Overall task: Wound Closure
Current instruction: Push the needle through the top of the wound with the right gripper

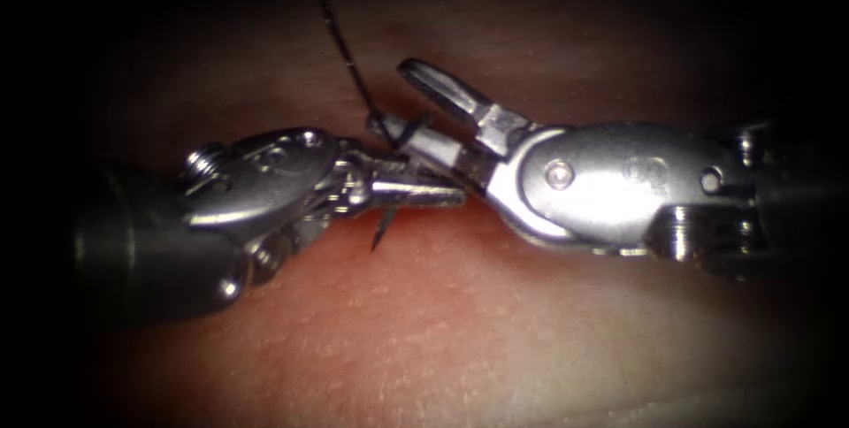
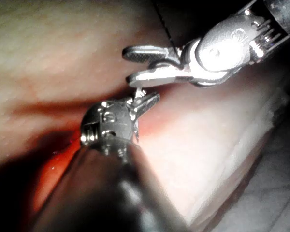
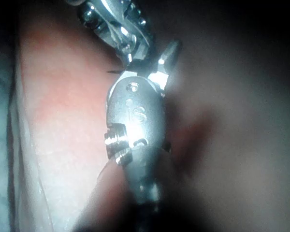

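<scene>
Needle sitting between the two tool tips over the tissue.
Left tool is clamping the needle in closed jaws, its dark point projecting below. Right tool is standing with jaws apart, holding nothing, thread running upward beside its lower jaw. Needle's entry into tissue cannot be determined.

In the endoscope view we see light only in the middle, and the edges go black all around. The right tool shines with white glare at 3 o'clock. The left tool looks fuzzy at 9 o'clock. The tissue glows soft and blurry.
</scene>
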Motion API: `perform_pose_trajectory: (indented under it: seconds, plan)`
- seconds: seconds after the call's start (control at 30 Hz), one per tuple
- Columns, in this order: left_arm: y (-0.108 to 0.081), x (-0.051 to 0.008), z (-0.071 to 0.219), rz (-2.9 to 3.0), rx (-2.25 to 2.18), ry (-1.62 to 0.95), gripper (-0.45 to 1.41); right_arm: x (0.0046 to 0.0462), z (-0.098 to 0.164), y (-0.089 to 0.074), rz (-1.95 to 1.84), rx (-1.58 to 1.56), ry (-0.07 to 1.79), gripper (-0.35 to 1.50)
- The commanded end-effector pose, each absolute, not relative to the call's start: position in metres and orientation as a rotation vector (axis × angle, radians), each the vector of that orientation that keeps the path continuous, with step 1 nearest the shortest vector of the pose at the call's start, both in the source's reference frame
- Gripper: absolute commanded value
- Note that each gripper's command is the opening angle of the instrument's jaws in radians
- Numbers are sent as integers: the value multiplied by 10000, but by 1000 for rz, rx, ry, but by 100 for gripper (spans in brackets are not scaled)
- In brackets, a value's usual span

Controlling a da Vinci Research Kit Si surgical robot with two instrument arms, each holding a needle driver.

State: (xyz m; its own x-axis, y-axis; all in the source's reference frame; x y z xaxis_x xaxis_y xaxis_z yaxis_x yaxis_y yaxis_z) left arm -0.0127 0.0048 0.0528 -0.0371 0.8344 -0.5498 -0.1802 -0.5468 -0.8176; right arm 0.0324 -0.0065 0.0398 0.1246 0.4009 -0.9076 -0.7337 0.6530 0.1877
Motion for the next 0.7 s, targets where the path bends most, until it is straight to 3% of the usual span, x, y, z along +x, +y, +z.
perform_pose_trajectory:
  seconds: [0.03,0.07,0.33,0.5,0.53,0.7]
  plan:
    - [49,-132,534,1689,-1477,-721,-45,331,403,-66,848,-339,1186,-22]
    - [49,-131,534,1699,-1483,-715,-45,331,402,-68,843,-332,1186,-35]
    - [47,-126,532,1703,-1468,-696,-45,329,402,-70,808,-333,1171,-35]
    - [51,-118,531,1703,-1419,-644,98,325,403,-68,795,-327,1175,-35]
    - [52,-115,530,1702,-1394,-616,118,324,404,-68,784,-314,1184,-35]
    - [51,-102,527,1702,-1360,-595,121,312,407,-62,794,-250,1162,-35]
